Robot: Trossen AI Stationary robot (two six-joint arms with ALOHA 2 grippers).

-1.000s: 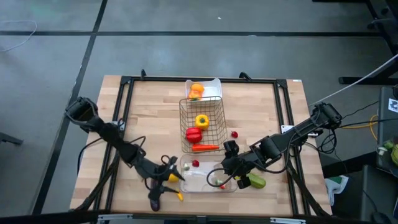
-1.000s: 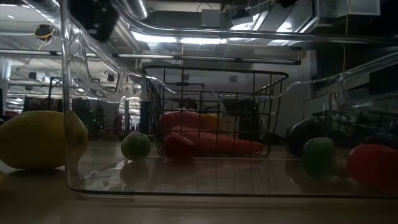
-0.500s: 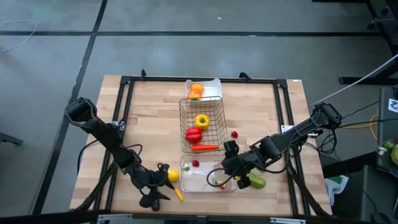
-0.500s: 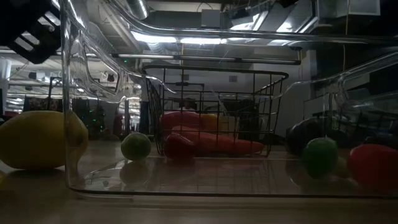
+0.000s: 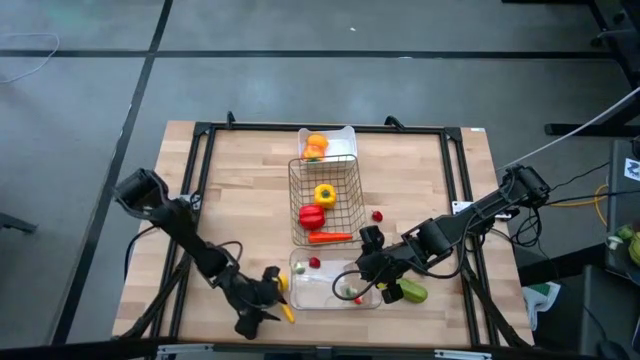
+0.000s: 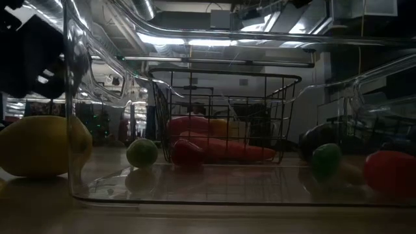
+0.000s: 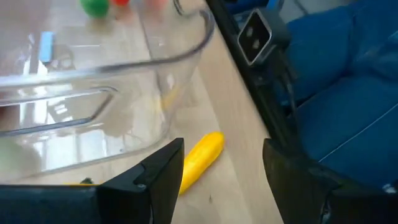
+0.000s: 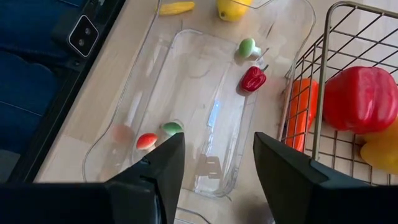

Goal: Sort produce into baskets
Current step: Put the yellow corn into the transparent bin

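pale wooden table (image 5: 250, 180) on grey floor (image 5: 300, 80)

A pale wooden table top (image 5: 240, 190) with visible plank grain and a matt finish is bordered by a black metal frame (image 5: 205, 150). On it stand a basket of thin dark metal wire (image 5: 345, 200), a shallow tray of clear, glossy plastic (image 8: 205, 112) that catches reflections, and a small white tray (image 5: 345, 135) with a smooth plastic look. The toy produce looks like smooth plastic, with a shiny red pepper (image 8: 364, 99) and a glossy yellow lemon (image 6: 39, 146), and both arms' fingers (image 7: 161, 171) are matt black.
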